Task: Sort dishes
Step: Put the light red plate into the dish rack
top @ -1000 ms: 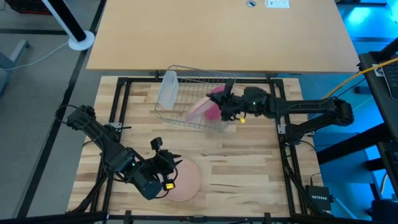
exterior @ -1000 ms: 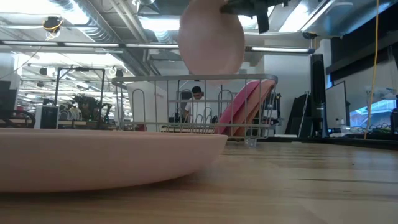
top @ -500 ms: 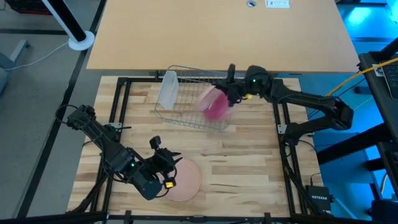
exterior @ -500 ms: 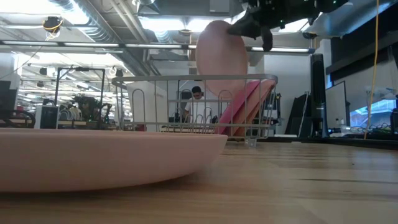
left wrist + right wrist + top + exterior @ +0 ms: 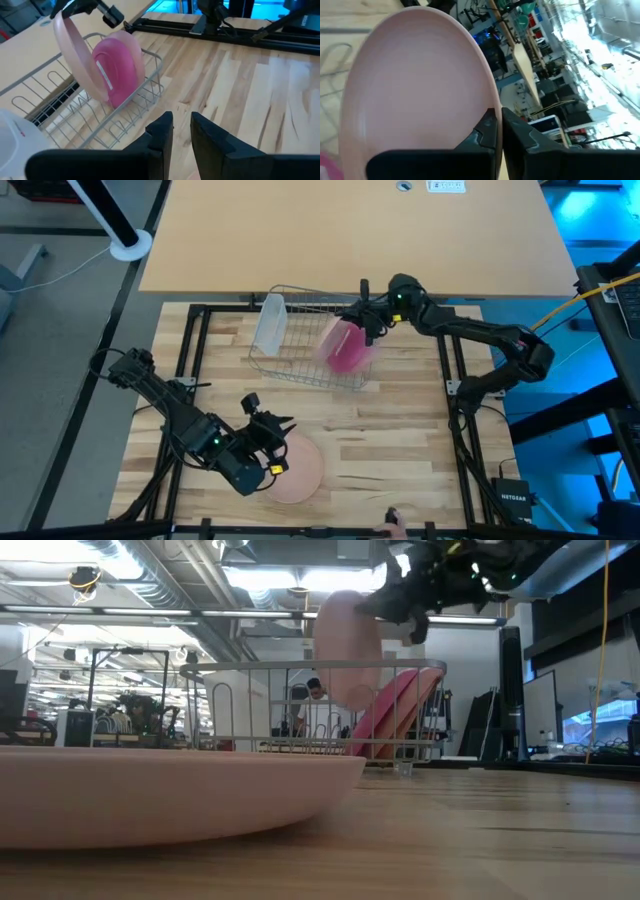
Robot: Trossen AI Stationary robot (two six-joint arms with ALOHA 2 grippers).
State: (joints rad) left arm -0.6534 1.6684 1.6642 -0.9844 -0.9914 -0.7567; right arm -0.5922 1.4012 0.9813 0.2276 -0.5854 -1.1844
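Note:
My right gripper (image 5: 354, 314) is shut on the pale peach-pink plate (image 5: 329, 338), which stands on edge over the silver wire rack (image 5: 300, 372). The magenta plate (image 5: 350, 355) stands on its rim in the rack, leaning toward the rack's right end (image 5: 392, 712). The tan-brown plate (image 5: 300, 470) lies flat on the table near the front edge. My left gripper (image 5: 278, 430) hovers over that plate's left rim, its fingers (image 5: 165, 125) a narrow gap apart and empty. My right gripper pinches the peach-pink plate's rim (image 5: 489, 102) between its two fingers, one finger on each face, at the plate's upper right edge (image 5: 378, 612). The fingers come about level from the table's right. The plate hangs on edge, its lower part (image 5: 345, 690) below the rack's top wire.
A translucent whitish tumbler (image 5: 270, 320) lies at the rack's left end. A tan board (image 5: 350, 235) covers the far half of the table. Bare wood lies between the rack and the tan-brown plate and to the right of it.
My right gripper has carried the peach-pink plate toward the table's far edge and down toward the rack. The plate has turned from broad-face to more edge-on, and its lower edge has sunk from above the rack to below the top wire.

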